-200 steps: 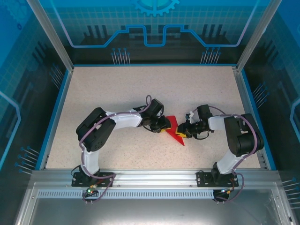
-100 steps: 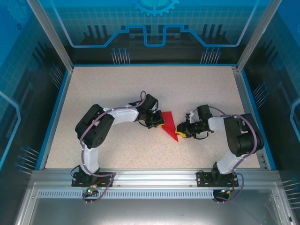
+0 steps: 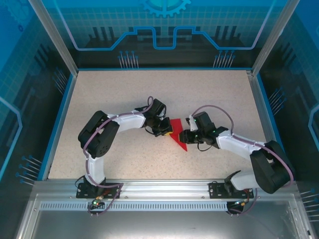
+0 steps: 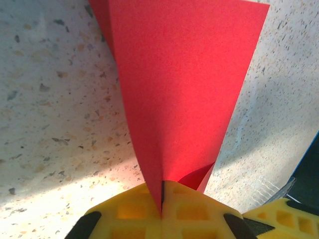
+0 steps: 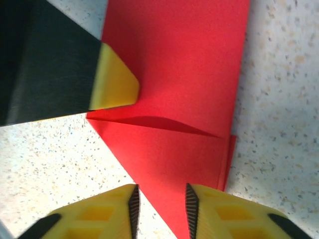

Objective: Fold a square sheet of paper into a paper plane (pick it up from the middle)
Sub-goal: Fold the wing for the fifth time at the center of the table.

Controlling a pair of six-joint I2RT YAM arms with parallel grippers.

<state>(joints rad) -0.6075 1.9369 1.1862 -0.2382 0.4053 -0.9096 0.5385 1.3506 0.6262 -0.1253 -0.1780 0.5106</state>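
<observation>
The square sheet of paper (image 3: 178, 141) is bright red and folded into a pointed wedge like a paper plane, lying mid-table with its tip toward the near edge. My left gripper (image 3: 171, 131) comes in from the left, shut on the wedge's upper left edge. In the left wrist view its yellow jaws (image 4: 162, 201) pinch a fold, and the paper (image 4: 184, 84) fans out ahead. My right gripper (image 3: 183, 136) reaches in from the right. Its fingers (image 5: 161, 209) stand open astride the slanted edge of the paper (image 5: 174, 74), near the tip. The left fingertip (image 5: 114, 82) presses on the sheet.
The speckled beige table (image 3: 124, 94) is bounded by a blue rim (image 3: 60, 119) and aluminium corner posts (image 3: 52, 35). A metal rail (image 3: 159, 186) carrying both arm bases runs along the near edge. Free tabletop lies behind and to both sides of the paper.
The left gripper closed on the paper and drew it slightly left. The right arm stretched leftward after it, and its jaws widened.
</observation>
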